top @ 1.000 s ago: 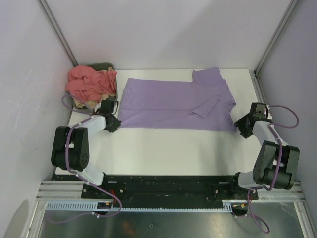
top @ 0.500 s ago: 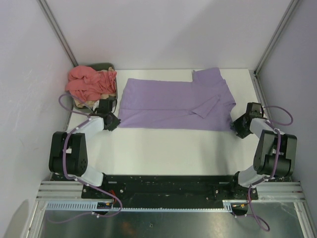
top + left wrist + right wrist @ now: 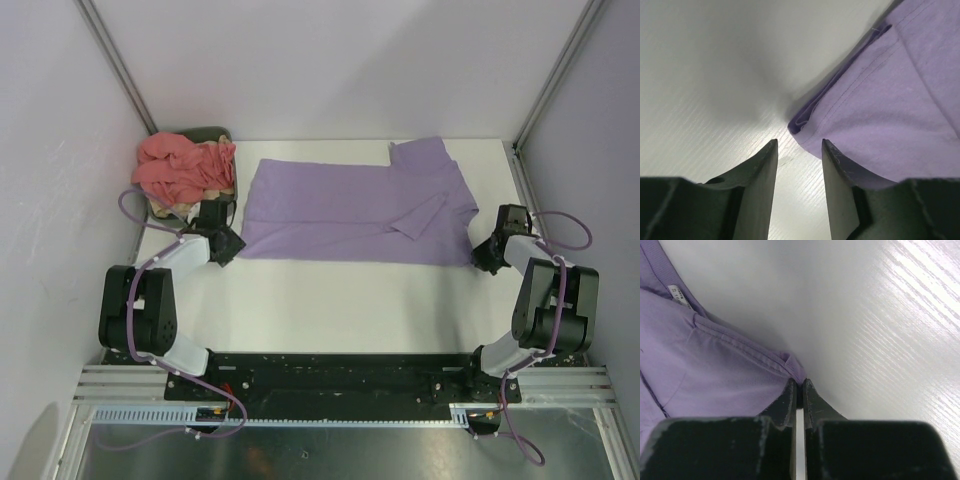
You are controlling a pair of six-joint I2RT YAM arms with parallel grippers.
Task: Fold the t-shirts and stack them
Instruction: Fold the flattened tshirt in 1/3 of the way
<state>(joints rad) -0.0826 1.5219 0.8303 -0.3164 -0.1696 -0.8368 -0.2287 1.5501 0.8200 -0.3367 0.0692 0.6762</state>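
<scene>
Top external view: the purple shirt (image 3: 340, 210) lies spread flat across the far half of the white table (image 3: 350, 300), its long side running left to right, with one sleeve folded in over the body near the right end. The pink shirts (image 3: 180, 165) sit heaped in the bin (image 3: 210, 133) at the far left corner, well apart from the right arm. The left gripper (image 3: 228, 247) is low at the shirt's near left corner; the left wrist view shows its fingers (image 3: 760, 170) parted by a moderate gap, with the cloth's corner just ahead of the tips and the right finger over the hem. The right gripper (image 3: 482, 256) is at the near right corner; its fingers (image 3: 787, 400) are drawn together to a thin slit, the corner touching their tips, though whether cloth is pinched cannot be told.
</scene>
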